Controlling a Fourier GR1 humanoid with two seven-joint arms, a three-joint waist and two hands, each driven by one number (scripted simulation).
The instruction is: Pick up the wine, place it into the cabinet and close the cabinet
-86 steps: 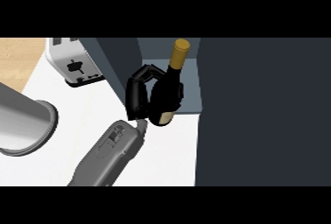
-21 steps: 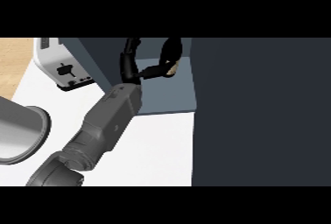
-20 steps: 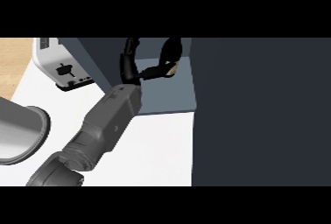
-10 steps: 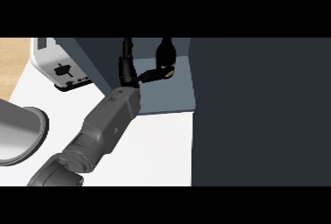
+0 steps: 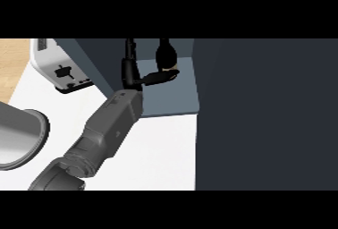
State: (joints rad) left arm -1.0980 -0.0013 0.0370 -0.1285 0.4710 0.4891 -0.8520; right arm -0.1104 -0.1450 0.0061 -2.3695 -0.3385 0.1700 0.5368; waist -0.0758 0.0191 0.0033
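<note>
You had the cabinet [image 5: 170, 100] unclosed, its dark door [image 5: 264, 112] at the right. Your left hand [image 5: 135, 76] was inside, fingers straightened and only the thumb touching the wine [image 5: 165, 51] deep within. You needed to draw out straight, without nudging it.

We find the wine [image 5: 165, 53] inside the cabinet [image 5: 173, 100], with the left hand [image 5: 132, 75] just left of it. Left of the cabinet, a toaster [image 5: 61, 68] stands on the worktop [image 5: 162, 150]. A pot [image 5: 20, 138] sits farther left, nearer us.
</note>
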